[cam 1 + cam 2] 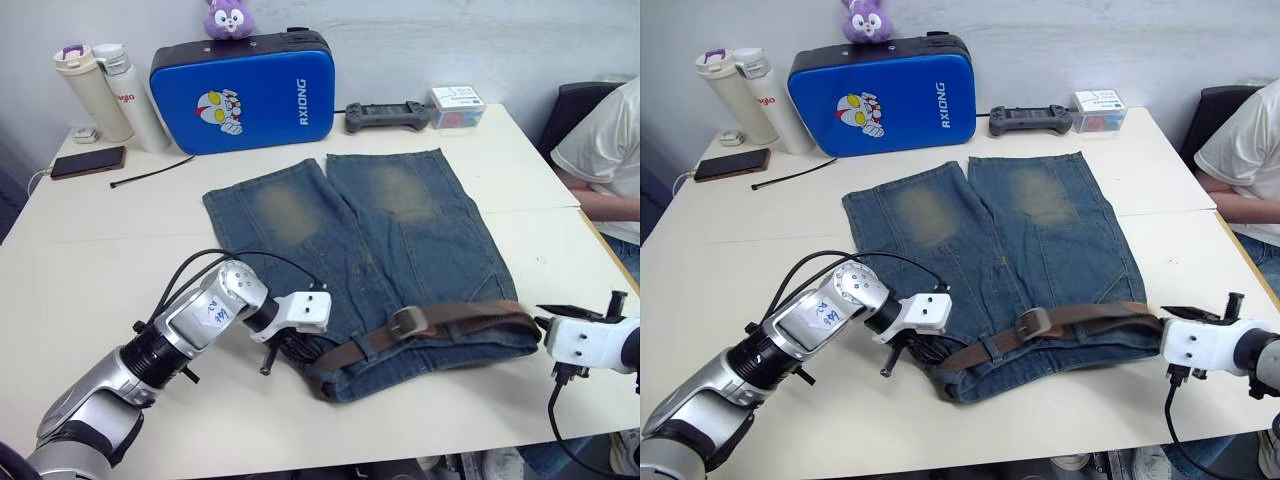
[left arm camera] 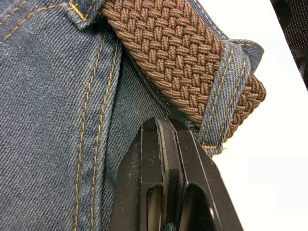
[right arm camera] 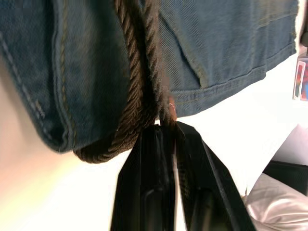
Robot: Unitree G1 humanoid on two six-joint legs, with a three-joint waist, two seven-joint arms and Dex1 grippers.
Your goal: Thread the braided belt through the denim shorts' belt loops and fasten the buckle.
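The denim shorts lie flat mid-table, waistband toward me. Along that waistband runs the braided belt, its silver buckle resting near the middle. A belt loop wraps the brown weave at the waistband's left end. My left gripper sits at that left end, shut, its tips pressed against the denim just under the belt. At the belt's right end my right gripper is slightly open, with the edge of the belt pinched between its fingertips.
At the back stand a blue case with a purple plush, two bottles, a phone, a black cable tie, a game controller and a small box. A person's arm is at the right edge.
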